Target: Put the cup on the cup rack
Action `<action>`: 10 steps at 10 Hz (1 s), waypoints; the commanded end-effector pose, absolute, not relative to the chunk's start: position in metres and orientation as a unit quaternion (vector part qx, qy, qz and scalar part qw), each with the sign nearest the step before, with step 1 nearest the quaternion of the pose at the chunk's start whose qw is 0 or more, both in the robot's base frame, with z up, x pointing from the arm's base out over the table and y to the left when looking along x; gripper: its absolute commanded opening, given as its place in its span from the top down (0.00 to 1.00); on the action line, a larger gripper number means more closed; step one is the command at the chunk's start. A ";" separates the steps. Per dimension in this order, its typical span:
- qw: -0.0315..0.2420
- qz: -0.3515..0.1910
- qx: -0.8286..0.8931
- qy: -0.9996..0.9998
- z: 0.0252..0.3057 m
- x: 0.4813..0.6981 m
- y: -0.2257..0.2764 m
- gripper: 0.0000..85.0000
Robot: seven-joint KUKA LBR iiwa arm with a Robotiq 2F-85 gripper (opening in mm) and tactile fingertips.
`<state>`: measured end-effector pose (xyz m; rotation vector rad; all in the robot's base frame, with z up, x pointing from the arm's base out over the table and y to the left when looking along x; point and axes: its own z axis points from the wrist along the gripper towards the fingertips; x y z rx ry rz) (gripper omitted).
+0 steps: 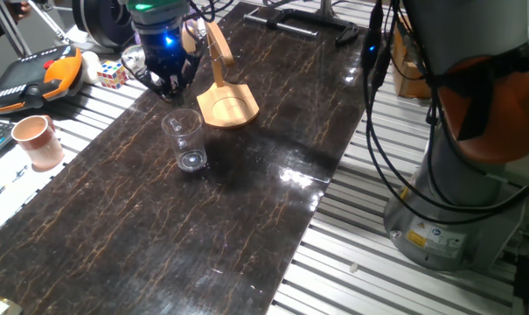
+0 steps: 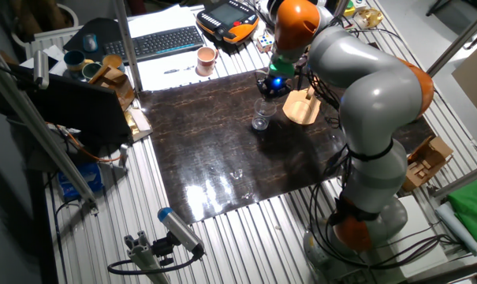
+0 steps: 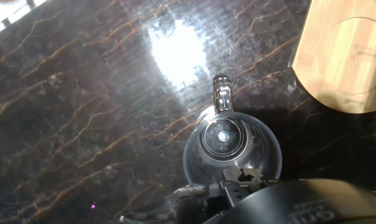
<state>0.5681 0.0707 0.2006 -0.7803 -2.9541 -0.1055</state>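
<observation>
Both fingertips in view, shut together.

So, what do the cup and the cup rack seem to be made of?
The cup: clear glass or hard plastic; the table shows through it. The cup rack: light unpainted wood, apparently; matte tan with faint grain in the hand view.

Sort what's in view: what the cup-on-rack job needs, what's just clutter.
Job:
small clear glass tumbler
light tan wooden cup rack with curved peg
gripper

Clutter:
opaque pinkish-brown cup
multicoloured puzzle cube
black keyboard
orange-and-black handheld controller
</observation>
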 end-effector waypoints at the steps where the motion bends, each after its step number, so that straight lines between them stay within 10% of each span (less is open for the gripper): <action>1: 0.045 -0.035 -0.261 -0.964 0.200 0.569 0.072 0.99; 10: 0.099 -0.055 -0.305 -0.946 0.193 0.575 0.081 0.99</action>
